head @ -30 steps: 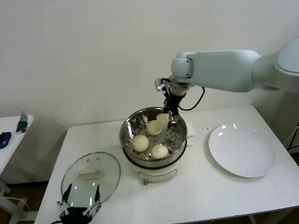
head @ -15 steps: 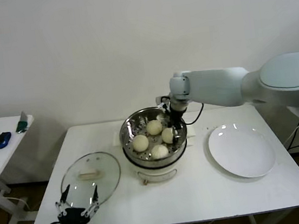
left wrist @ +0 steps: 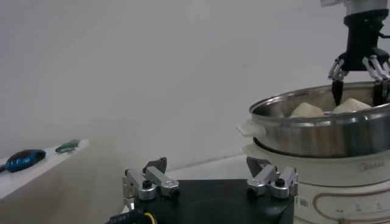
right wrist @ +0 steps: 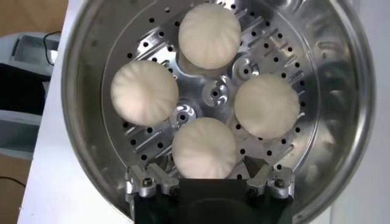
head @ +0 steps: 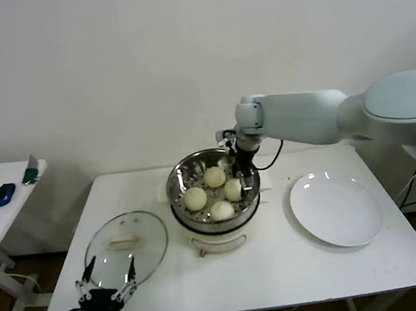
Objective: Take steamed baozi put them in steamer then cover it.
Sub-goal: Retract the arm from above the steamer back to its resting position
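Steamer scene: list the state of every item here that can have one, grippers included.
steamer: uncovered, four buns on its perforated tray.
steamed baozi: all four inside, none gripped.
glass lid: lying flat on the table.
white plate: empty.
right gripper: open, above the bun nearest it.
left gripper: open, by the lid, holding nothing.
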You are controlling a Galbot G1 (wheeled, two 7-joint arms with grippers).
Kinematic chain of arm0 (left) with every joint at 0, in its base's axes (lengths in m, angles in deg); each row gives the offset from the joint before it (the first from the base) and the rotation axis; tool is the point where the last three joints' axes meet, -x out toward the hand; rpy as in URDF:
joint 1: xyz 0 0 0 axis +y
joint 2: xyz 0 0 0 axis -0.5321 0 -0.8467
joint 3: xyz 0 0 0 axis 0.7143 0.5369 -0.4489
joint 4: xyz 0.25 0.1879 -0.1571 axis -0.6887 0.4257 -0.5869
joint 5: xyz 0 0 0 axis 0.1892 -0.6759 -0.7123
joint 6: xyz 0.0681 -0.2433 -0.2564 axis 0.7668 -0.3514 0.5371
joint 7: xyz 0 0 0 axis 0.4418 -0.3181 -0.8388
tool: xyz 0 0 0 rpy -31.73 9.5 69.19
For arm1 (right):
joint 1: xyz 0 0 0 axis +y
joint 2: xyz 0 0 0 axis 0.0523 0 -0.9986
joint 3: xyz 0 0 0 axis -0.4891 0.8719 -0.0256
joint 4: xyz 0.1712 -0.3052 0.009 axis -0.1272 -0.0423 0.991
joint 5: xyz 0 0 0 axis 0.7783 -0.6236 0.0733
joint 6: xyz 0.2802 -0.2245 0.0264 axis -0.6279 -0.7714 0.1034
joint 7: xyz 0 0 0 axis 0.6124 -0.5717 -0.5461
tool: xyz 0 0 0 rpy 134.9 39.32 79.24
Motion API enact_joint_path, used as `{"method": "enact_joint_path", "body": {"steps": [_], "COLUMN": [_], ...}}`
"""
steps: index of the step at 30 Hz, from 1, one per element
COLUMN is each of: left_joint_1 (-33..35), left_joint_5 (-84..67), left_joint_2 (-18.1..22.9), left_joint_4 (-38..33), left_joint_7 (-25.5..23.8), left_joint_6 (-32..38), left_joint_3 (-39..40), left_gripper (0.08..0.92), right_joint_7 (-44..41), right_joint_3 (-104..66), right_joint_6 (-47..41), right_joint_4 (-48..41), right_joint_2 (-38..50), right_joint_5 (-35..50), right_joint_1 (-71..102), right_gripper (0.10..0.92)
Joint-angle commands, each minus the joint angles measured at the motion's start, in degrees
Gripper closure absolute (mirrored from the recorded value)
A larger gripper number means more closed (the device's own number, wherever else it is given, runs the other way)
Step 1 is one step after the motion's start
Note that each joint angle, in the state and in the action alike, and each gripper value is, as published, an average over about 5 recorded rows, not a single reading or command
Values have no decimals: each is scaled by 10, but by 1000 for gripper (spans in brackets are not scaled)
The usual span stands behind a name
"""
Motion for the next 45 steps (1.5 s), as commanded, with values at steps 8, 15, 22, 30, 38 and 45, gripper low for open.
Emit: {"method": "enact_joint_path", "body": {"steps": [8,15,22,30,38,45], "left_joint_1": [-17,-26,-34,-49,-55,-54], "left_joint_5": [11,21,25,30,159,421], "left_joint_2": [3,-2,-2,0,0,-19], "left_joint_4": [-2,-8,-9,-14,-23,-27], "left_joint_7": [1,2,2,16,23,34], "left_joint_6": [-5,-12,-16,-30,-65,-100], "left_joint_3": [-3,-5,-2,-3,-15,-19], "left_gripper": [177,177,177,177,177,177], "right_joint_7": [122,284,375,437,438,445], "right_joint_3": [-127,-285,-522,-809,-1113,-1270], "right_joint_6": [111,161,172,231,233,203], "right_joint_4": [57,164,261,331,372,420], "right_joint_2": [140,291,402,456,415,317], "right_joint_5": [4,1,-13,-65,-119,-154], "right_joint_1": [-34,72,281,570,853,1033], "right_gripper": [203,203,203,203,203,203]}}
